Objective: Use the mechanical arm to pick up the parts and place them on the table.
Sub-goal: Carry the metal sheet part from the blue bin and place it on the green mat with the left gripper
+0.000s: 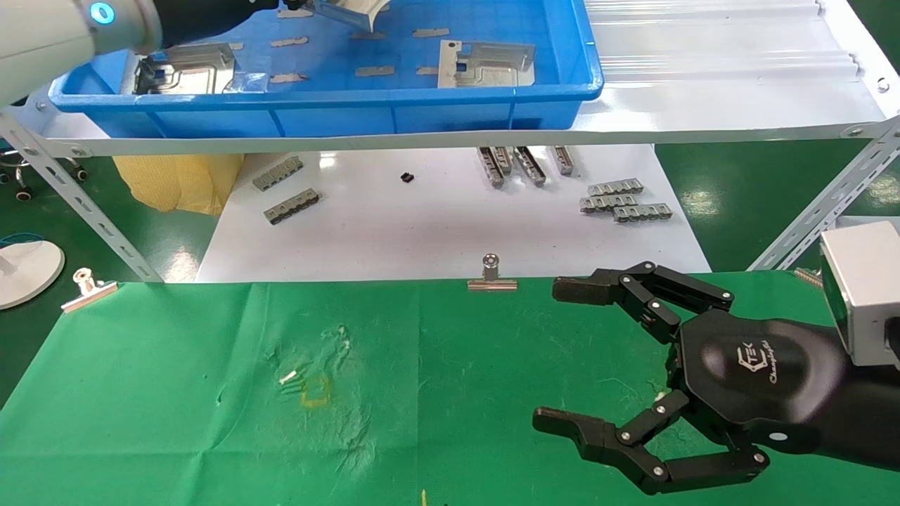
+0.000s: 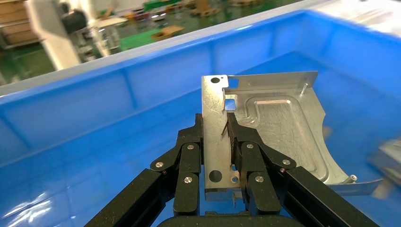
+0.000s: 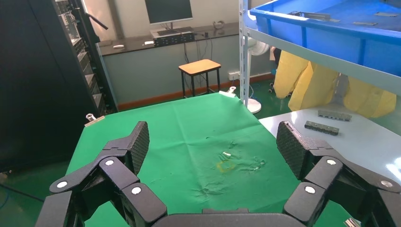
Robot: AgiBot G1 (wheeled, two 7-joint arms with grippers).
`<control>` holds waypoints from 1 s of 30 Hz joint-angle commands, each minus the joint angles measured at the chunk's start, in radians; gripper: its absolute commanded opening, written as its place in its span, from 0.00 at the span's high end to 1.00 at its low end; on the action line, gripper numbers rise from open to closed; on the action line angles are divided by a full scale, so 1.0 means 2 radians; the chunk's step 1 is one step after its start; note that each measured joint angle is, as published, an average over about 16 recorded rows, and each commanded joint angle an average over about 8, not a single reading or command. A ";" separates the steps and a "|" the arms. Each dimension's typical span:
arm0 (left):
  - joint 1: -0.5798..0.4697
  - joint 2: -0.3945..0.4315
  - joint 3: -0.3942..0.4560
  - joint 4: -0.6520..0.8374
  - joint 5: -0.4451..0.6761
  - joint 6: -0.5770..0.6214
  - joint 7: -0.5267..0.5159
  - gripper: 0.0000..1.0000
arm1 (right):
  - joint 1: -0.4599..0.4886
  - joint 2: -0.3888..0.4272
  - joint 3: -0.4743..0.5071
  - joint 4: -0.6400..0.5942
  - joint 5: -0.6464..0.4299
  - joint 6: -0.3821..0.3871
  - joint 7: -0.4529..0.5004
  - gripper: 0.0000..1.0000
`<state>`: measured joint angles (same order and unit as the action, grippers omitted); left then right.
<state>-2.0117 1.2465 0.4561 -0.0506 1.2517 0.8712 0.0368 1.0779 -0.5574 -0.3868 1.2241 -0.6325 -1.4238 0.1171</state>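
My left gripper is inside the blue tray, shut on the bent edge flange of a shiny silver part and holding it tilted above the tray floor. In the head view this part shows at the top edge, beyond my left arm. Two more parts lie in the tray, one at the left and one at the right. My right gripper is open and empty, high over the right side of the green table. It also shows in the right wrist view.
The tray sits on a shelf with slanted metal struts. Under it, a white board carries grey slotted bars. Binder clips hold the cloth's far edge. A yellow square mark is left of centre.
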 commanded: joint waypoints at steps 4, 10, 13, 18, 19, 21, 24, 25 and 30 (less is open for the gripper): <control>0.007 -0.032 -0.010 -0.010 -0.016 0.083 0.020 1.00 | 0.000 0.000 0.000 0.000 0.000 0.000 0.000 0.00; 0.024 -0.073 -0.025 -0.018 -0.041 0.187 0.056 1.00 | 0.000 0.000 0.000 0.000 0.000 0.000 0.000 0.00; 0.030 -0.090 -0.032 -0.020 -0.051 0.229 0.074 1.00 | 0.000 0.000 0.000 0.000 0.000 0.000 0.000 0.00; 0.040 -0.116 -0.029 -0.026 -0.050 0.305 0.104 1.00 | 0.000 0.000 0.000 0.000 0.000 0.000 0.000 0.00; 0.042 -0.121 -0.027 -0.029 -0.047 0.319 0.110 1.00 | 0.000 0.000 0.000 0.000 0.000 0.000 0.000 0.00; 0.050 -0.132 -0.021 -0.040 -0.043 0.343 0.126 1.00 | 0.000 0.000 0.000 0.000 0.000 0.000 0.000 0.00; 0.072 -0.150 -0.009 -0.069 -0.042 0.364 0.149 1.00 | 0.000 0.000 0.000 0.000 0.000 0.000 0.000 0.00; 0.081 -0.157 -0.003 -0.083 -0.043 0.367 0.156 1.00 | 0.000 0.000 0.000 0.000 0.000 0.000 0.000 0.00; 0.137 -0.183 0.042 -0.146 -0.041 0.366 0.193 1.00 | 0.000 0.000 0.000 0.000 0.000 0.000 0.000 0.00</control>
<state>-1.7487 0.8994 0.5436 -0.3005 1.1901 1.5953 0.4351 1.0779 -0.5574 -0.3868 1.2241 -0.6325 -1.4238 0.1171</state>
